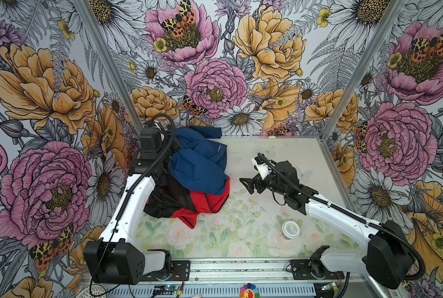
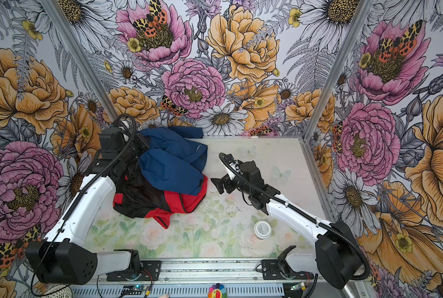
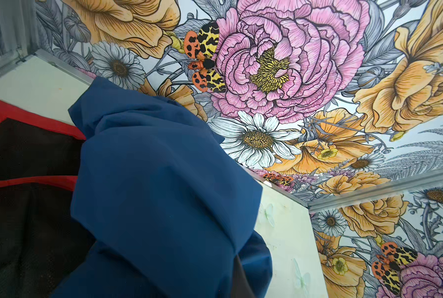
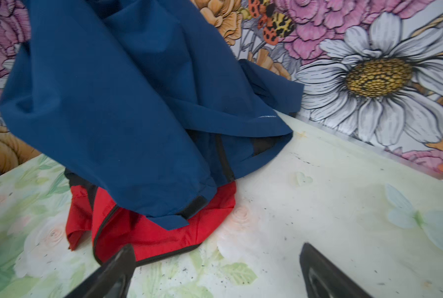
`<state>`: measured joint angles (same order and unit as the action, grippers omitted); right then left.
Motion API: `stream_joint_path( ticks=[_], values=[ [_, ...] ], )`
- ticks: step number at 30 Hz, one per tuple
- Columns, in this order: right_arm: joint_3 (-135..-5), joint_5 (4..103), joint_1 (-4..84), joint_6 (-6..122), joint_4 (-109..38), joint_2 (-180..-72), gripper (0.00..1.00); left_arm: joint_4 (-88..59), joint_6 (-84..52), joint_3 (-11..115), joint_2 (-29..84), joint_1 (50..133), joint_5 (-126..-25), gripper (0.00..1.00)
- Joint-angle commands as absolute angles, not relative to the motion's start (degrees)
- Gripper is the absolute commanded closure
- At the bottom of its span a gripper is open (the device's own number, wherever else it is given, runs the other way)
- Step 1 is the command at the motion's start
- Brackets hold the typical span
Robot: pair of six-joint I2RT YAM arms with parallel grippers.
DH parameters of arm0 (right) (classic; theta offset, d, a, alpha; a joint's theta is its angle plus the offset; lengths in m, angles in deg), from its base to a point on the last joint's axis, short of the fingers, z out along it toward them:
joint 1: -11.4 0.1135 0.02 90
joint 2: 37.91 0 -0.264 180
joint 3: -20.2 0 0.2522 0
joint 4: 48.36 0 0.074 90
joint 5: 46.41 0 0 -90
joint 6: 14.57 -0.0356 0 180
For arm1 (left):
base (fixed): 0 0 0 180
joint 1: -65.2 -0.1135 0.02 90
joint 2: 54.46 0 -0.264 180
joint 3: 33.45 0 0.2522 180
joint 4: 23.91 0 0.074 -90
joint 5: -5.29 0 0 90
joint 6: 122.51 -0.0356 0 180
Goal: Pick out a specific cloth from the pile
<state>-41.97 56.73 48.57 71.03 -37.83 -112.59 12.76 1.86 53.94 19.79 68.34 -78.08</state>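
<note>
White lid first: at the near R of the table (image 1: pixel 241 240) you see a small jar (image 1: pixel 291 229), standing alone, well apart from the clothes. Next, L of the middle, is the pile (image 2: pixel 161 185). The red cloth (image 1: pixel 207 202) is at the bottom of it, on the table, w/ a big black part (image 1: pixel 168 198) on its L side and a dark zip (image 4: pixel 99 227) along the red edge. Its near and R edges stick out from under the blue jacket (image 1: pixel 197 167), which lies on top and covers the far part.

Your R claw (image 1: pixel 245 185) is just R of the pile, low over the table. Its jaws are wide apart w/ nothing in them. It points at the clothes but does not touch them. The R wrist view shows both fingers (image 4: pixel 117 268) w/ bare table btw them.

Farther back, the blue jacket is bunched up high twd the far L, w/ small white letters (image 1: pixel 219 149) on it. Your L arm (image 1: pixel 138 191) reaches in there. The L claw is hidden in the cloth. It's closed, but you can't tell which cloth it pinches. Behind it all is the flower wall (image 1: pixel 215 77).
</note>
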Motion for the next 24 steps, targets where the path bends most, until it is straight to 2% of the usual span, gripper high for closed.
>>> stream_joint_path(
  ticks=[1, 10, 15, 22, 24],
  values=[
    [-44.7, 55.7, 53.5, 71.6, -38.4, -115.4, 0.03, 7.5, 0.4, 56.0, 19.1, 67.7, -81.7, 1.00],
    [-47.3, 52.2, 67.1, 67.9, -43.0, -126.1, 0.14, 7.1, -1.2, 56.0, 18.9, 67.3, -86.6, 1.00],
    [-49.5, 50.9, 70.3, 64.4, -46.6, -133.1, 0.25, 6.7, -1.2, 55.4, 19.0, 67.3, -86.9, 1.00],
    [-52.7, 50.0, 71.1, 62.1, -47.1, -140.2, 0.45, 6.1, -1.2, 54.4, 18.3, 67.3, -87.4, 1.00],
    [-53.1, 50.1, 71.1, 62.0, -47.5, -141.4, 0.55, 6.0, -1.1, 54.2, 18.1, 67.3, -87.5, 1.00]
  ],
)
